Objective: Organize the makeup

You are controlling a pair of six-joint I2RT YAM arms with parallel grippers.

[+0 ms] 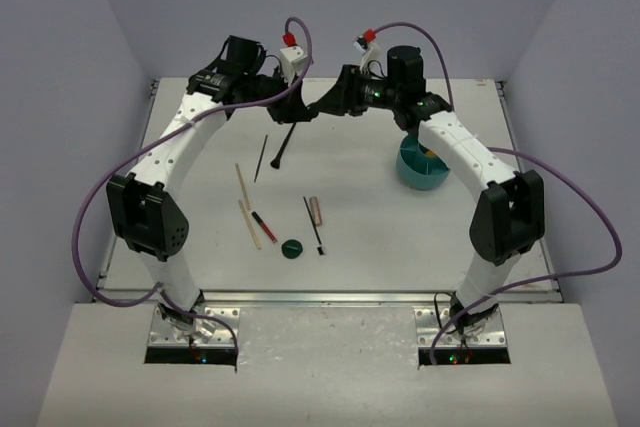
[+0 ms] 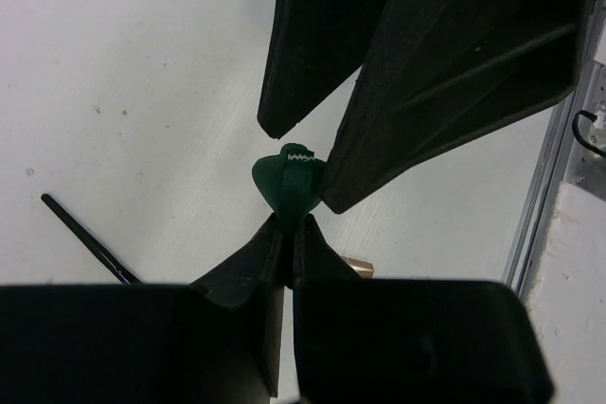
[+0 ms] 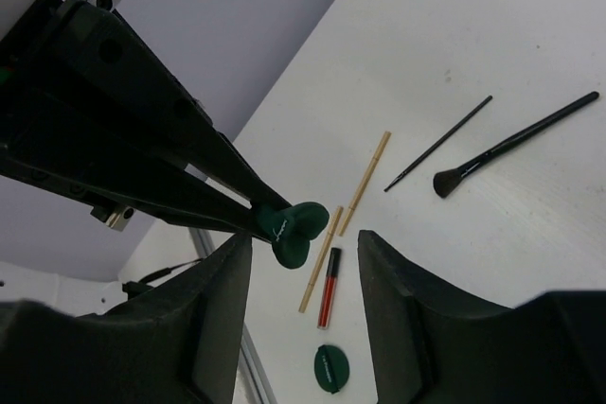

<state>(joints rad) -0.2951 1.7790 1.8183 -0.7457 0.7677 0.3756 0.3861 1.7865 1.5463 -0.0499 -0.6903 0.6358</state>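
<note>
Left tool: pinched tight on green disc, held aloft at frame centre.
Right tool: spread wide, straddling the disc, probably to take it over; contact unclear.

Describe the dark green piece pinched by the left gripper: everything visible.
The dark green piece is small, matte and soft-looking, squeezed so it bulges into rounded lobes, with a tiny white marking on one face. The left gripper is shut on its edge and holds it in the air above the white table. The right gripper stands open with a finger on either side; whether either finger touches it cannot be told.
</note>
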